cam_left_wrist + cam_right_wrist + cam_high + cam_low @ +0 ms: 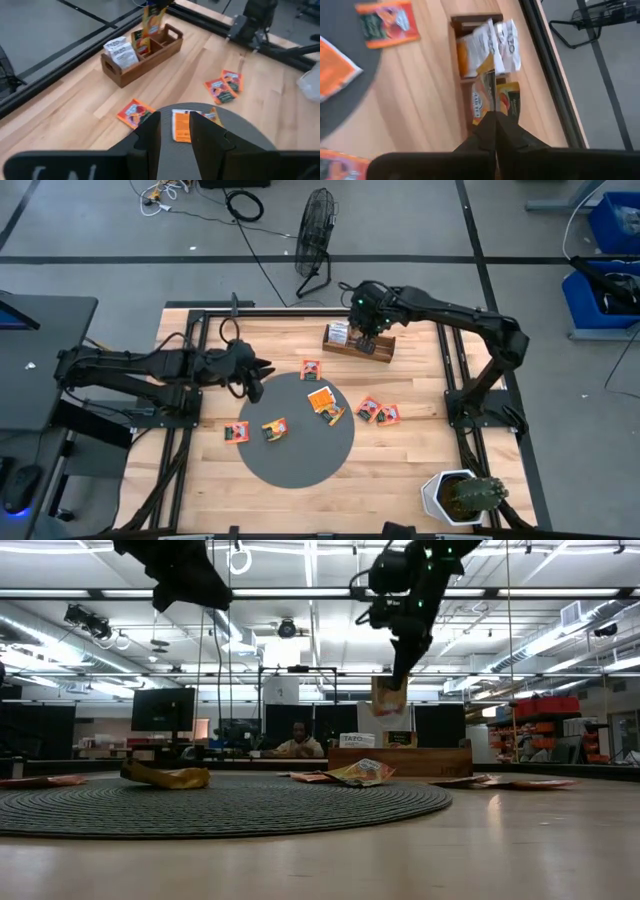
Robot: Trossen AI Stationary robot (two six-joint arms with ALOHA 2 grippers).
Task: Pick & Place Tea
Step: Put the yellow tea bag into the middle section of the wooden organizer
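Several small tea packets, mostly orange, lie flat on the grey disc (295, 455) and on the wood beside it, among them (320, 398), (274, 429), (236, 432) and a pair (378, 412). A wooden box (358, 346) at the table's far edge holds white packets (502, 42) and orange ones. My right gripper (365, 328) hovers above the box, shut on one orange packet (388, 698). My left gripper (255, 370) is open and raised over the disc's far left rim; it touches nothing. My right gripper pinches the orange packet between its two fingers by the upper edge (487, 106), coming from above and pointing down. The packet hangs upright below the fingers, lifted clear, with its lower edge (388, 714) just above the wooden box (400, 758).
A potted cactus (462, 495) stands at the table's near right corner. Black frame rails (450, 370) run along the table's sides. A floor fan (315, 230) stands beyond the far edge. Bare wood lies on the near side, left and right of the disc.
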